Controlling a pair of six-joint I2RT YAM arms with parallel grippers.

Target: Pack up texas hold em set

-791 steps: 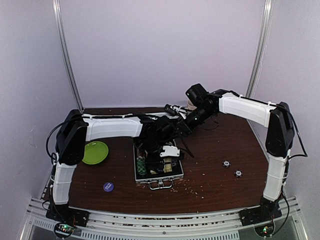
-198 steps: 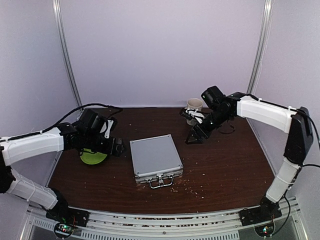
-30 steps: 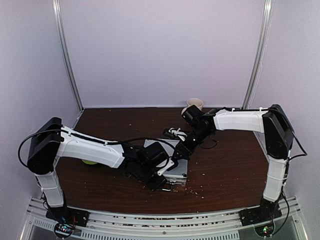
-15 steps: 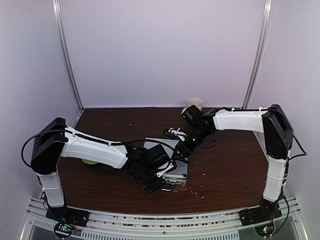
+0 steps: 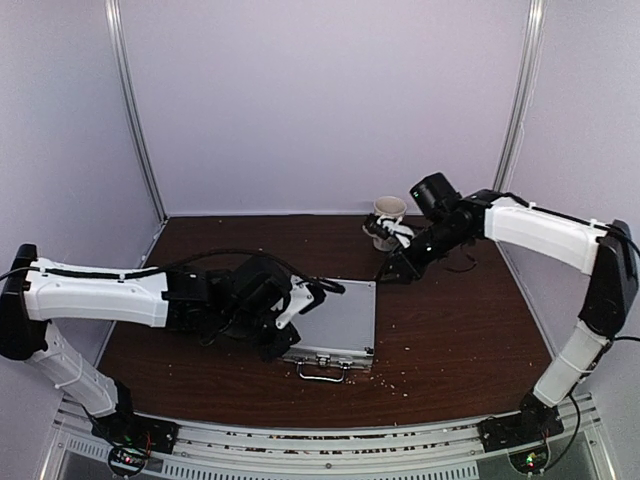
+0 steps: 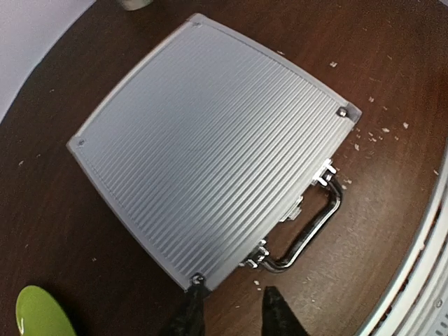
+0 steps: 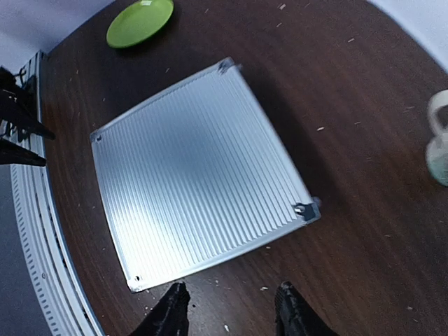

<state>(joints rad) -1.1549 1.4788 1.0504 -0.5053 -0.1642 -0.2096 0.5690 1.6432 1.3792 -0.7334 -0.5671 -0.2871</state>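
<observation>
The silver ribbed briefcase (image 5: 338, 315) lies shut on the brown table, its handle (image 5: 322, 372) towards the near edge. It fills the left wrist view (image 6: 210, 157) and the right wrist view (image 7: 199, 178). No chips, dealer buttons or card box show. My left gripper (image 5: 284, 342) is open and empty at the case's near left corner, one fingertip (image 6: 190, 311) by that corner. My right gripper (image 5: 388, 274) is open and empty just off the case's far right side, its fingertips (image 7: 172, 308) apart above bare table.
A beige mug (image 5: 386, 212) stands at the back beside the right wrist and shows in the right wrist view (image 7: 439, 140). A green plate (image 7: 140, 21) lies left of the case, also in the left wrist view (image 6: 38, 316). Crumbs (image 5: 395, 378) dot the table.
Both grippers have drawn back from the case: the left arm swung left and higher, the right arm pulled back towards the mug. The case stays shut.
</observation>
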